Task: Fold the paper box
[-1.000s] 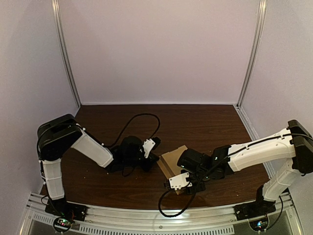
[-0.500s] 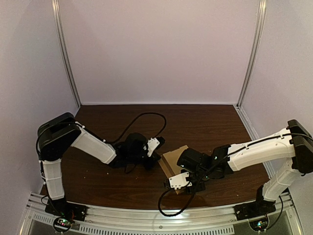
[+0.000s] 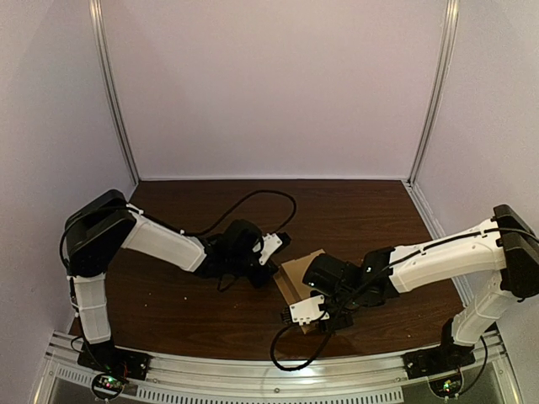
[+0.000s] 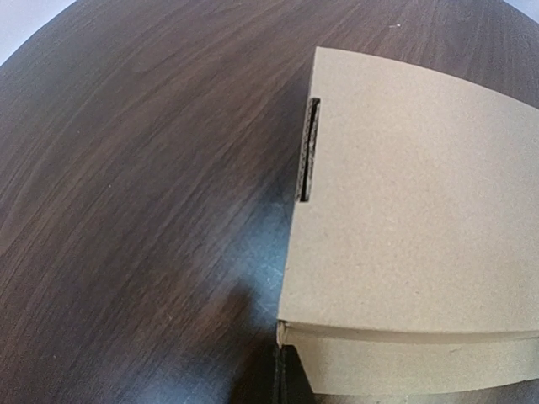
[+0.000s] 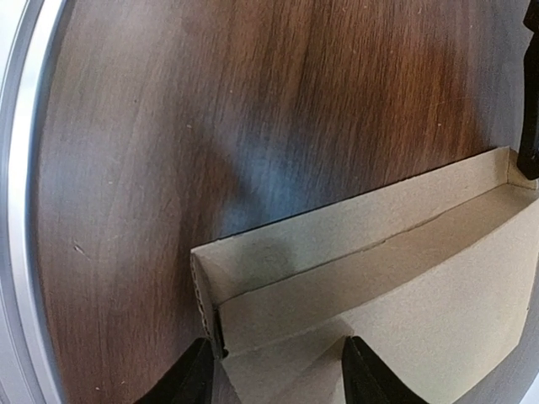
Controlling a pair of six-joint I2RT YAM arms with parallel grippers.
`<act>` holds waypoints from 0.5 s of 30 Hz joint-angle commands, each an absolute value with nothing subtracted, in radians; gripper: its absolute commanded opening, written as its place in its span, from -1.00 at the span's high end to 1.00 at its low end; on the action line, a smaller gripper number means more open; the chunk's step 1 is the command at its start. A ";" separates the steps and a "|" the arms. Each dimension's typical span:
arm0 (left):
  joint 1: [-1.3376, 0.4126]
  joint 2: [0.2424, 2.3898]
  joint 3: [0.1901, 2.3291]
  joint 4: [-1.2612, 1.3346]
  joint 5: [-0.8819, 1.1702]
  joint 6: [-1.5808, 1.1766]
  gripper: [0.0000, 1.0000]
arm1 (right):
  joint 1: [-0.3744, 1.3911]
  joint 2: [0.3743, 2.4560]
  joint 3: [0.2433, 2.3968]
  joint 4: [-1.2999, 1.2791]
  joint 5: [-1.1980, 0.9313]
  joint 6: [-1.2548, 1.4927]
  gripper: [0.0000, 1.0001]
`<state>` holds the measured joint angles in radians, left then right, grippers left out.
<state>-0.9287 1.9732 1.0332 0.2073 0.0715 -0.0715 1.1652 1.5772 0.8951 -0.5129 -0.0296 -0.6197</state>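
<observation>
The brown cardboard box (image 3: 296, 271) lies on the dark wooden table (image 3: 354, 219) between both arms. In the left wrist view its flat top panel (image 4: 413, 202) has a narrow slot (image 4: 309, 151) near the left edge. My left gripper (image 3: 282, 242) is shut, and its joined tips (image 4: 290, 380) touch the panel's near left corner. My right gripper (image 3: 324, 310) stands open over the box's near corner (image 5: 202, 269). One finger (image 5: 189, 379) is outside the low wall, the other finger (image 5: 370, 374) is over the flat top panel.
A black cable (image 3: 253, 204) loops behind the left arm, and another (image 3: 290, 353) hangs below the right wrist. The metal rail (image 3: 253, 374) runs along the table's near edge, close to the box, seen also as the rail (image 5: 17, 210) in the right wrist view. Enclosure walls stand on three sides.
My left gripper has slid right across the table until it meets the box's left edge. The right gripper and the box have barely moved.
</observation>
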 commanded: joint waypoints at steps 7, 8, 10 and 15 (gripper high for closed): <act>-0.942 1.967 1.061 0.155 0.077 -0.068 1.00 | 1.161 1.628 0.913 -0.608 -0.104 -0.602 -0.18; -0.942 1.964 1.061 0.149 0.075 -0.071 1.00 | 1.160 1.623 0.911 -0.613 -0.103 -0.601 -0.18; -0.941 1.957 1.061 0.137 0.070 -0.081 1.00 | 1.161 1.597 0.904 -0.625 -0.098 -0.605 -0.19; -0.942 1.931 1.049 0.109 0.055 -0.121 1.00 | 1.161 1.574 0.912 -0.634 -0.077 -0.582 -0.24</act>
<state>-0.9318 1.9686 1.0439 0.1703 0.0673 -0.0830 1.1648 1.5791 0.9176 -0.5671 -0.0631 -0.6167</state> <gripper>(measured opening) 0.017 0.618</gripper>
